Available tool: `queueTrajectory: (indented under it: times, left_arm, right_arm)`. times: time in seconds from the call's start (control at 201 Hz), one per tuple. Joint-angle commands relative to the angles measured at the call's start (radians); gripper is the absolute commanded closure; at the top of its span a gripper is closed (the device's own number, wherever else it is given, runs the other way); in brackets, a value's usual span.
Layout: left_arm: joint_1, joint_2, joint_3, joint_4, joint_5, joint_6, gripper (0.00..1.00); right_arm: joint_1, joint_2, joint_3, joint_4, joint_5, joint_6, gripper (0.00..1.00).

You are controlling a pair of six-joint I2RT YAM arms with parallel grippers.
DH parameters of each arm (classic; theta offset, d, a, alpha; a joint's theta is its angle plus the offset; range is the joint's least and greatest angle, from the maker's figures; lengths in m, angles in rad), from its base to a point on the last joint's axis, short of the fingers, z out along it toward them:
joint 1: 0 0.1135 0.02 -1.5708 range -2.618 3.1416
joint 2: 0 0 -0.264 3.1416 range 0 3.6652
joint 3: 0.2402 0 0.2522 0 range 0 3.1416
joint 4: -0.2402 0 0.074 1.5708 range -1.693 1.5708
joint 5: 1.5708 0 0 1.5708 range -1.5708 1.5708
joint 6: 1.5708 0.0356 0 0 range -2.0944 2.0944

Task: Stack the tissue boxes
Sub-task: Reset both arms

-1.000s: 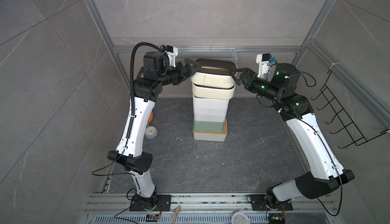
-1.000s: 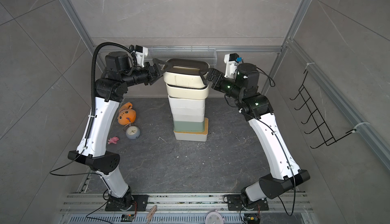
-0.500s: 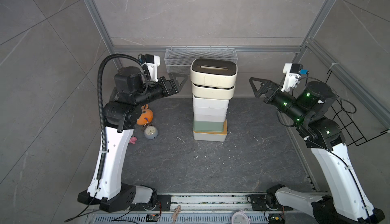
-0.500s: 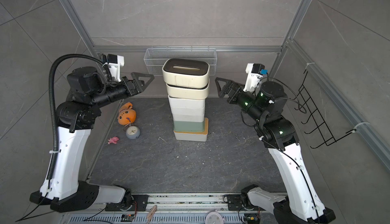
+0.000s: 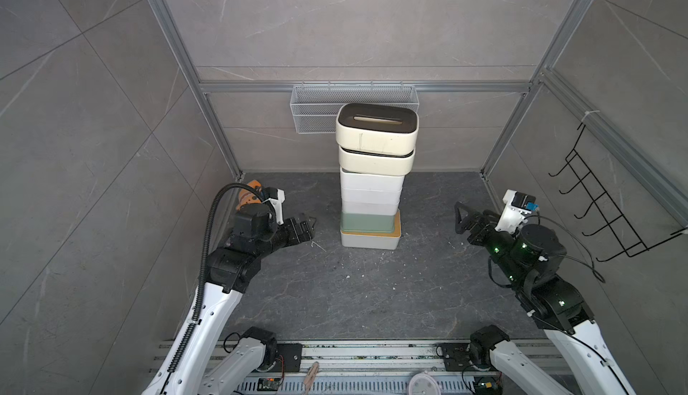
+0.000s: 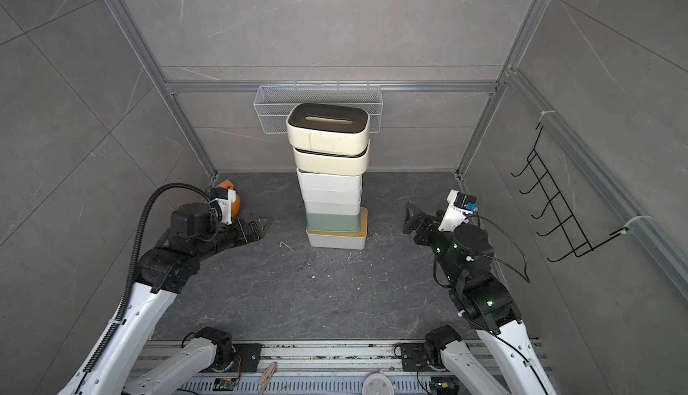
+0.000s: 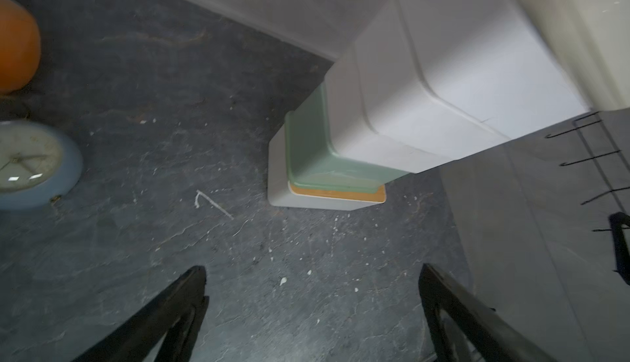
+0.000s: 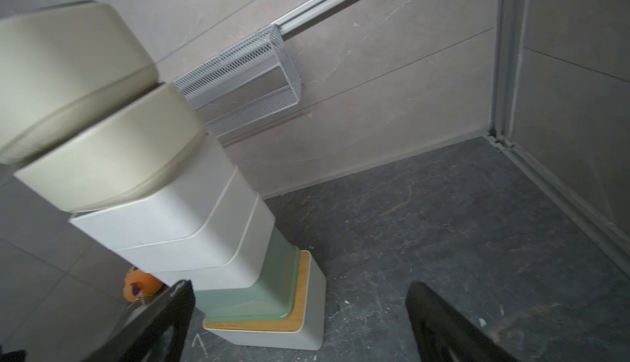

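You see the tissue boxes [image 5: 372,173] stacked in one column at the 12 o'clock side of the floor [image 5: 335,292]. The cream brown-lidded box [image 5: 376,129] is on top and the pale green box [image 5: 368,222] is second from the bottom. Your left arm [image 5: 208,300] is folded low with the elbow bent. Its left gripper [image 5: 309,225] sits at the stack's 9 o'clock, jaws spread wide and empty. The right gripper [image 5: 461,220] sits at 3 o'clock, likewise gaping and holding nothing. Neither touches the boxes.

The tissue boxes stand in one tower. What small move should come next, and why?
Probably pull the left gripper and right gripper back to rest, clear of the stack of tissue boxes. Both are open and empty, the stack stands on its own, and no loose box shows on the floor.
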Motion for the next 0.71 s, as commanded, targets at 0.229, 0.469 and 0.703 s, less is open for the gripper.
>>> queueTrajectory:
  times: [0.229,0.469,0.703]
  left_arm:
    - [0.0,-0.055,-0.332,0.217,-0.534,-0.104,0.0]
    - [-0.001,-0.148,-0.528,0.413,-0.816,-0.016,0.0]
    - [0.001,-0.115,-0.683,0.711,-0.998,0.114,0.0]
  right_arm:
    - [-0.003,-0.212,-0.345,0.156,0.187,-0.069,0.0]
    - [-0.007,-0.335,-0.603,0.302,0.366,-0.056,0.0]
    - [-0.019,-0.392,-0.829,0.518,0.574,0.006,0.0]
